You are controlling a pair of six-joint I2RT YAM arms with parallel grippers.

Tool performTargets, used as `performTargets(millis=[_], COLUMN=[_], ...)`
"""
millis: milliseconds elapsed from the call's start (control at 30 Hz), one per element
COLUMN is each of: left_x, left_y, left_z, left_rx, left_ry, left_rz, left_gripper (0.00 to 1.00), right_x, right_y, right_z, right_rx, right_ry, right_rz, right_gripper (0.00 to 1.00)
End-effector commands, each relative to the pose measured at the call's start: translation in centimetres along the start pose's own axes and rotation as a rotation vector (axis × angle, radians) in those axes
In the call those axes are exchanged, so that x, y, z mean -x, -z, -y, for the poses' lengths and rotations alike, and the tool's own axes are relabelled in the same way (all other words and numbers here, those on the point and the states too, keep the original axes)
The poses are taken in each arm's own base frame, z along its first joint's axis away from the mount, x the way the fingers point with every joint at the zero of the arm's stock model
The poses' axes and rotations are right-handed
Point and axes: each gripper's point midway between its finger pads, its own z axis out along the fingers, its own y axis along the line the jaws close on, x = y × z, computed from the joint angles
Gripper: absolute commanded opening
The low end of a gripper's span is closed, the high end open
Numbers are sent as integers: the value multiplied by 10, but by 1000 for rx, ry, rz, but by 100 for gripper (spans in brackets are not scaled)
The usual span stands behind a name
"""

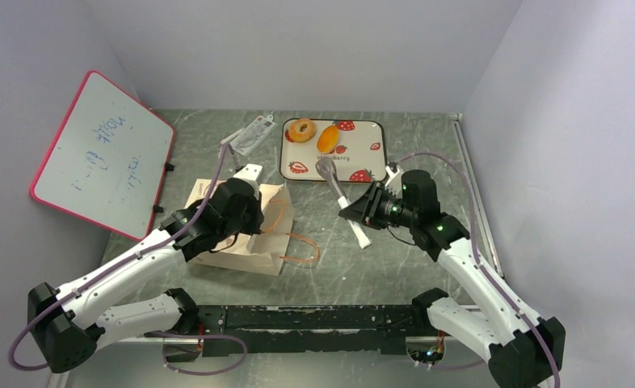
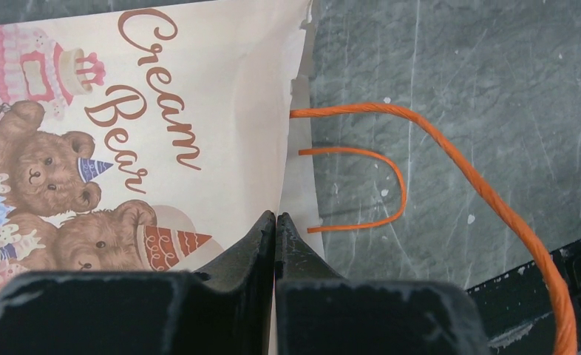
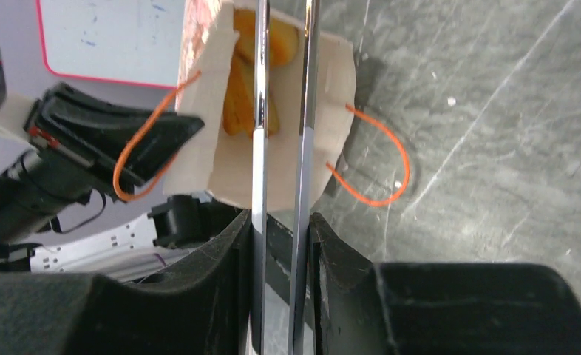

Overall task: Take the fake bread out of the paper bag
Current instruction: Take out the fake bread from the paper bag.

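While some fake bread [image 3: 237, 103] is lying deep inside the paper bag [image 1: 233, 255], glowing orange through the open mouth, that mouth is facing your right gripper [image 3: 280, 218]. The bag is lying flat with its long axis running leftward, so the left arm is nearer. The right arm is clamping metal tongs [image 3: 260, 111]. Your left gripper [image 2: 276, 218], fingers pressed together, is pinching the bag's rim. Orange loop handles [image 3: 376, 170] are drooping by the opening and may be snagging the tongs. A ring-shaped piece [image 1: 302, 129] and an oval bun [image 1: 328, 139] are resting on the tray [image 1: 375, 129] beyond.
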Motion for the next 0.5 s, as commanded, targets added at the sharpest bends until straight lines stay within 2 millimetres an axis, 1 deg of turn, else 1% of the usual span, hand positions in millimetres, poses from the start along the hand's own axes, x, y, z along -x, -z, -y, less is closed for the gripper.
performTargets(millis=[0,100,267,400,467], left_x=[22,27,30,30,30], left_y=[-8,-8,-8,-9,-9], left_z=[3,2,0,-2,-2], left_rx=[12,17,11,-3,-16], left_ry=[14,4,-12,-20,-26], left_rz=[87,102,119,125,123], left_gripper=[7,7,7,7,7], right_x=[-31,-44,-62,-76,-83], right_y=[12,17,20,17,13], right_z=[3,3,4,3,-1], right_rx=[28,59,100,140,175], right_ry=[-7,-16,-20,-31,-34], right_rz=[-100,-136,-207,-259,-277], right_gripper=[31,34,35,37,37])
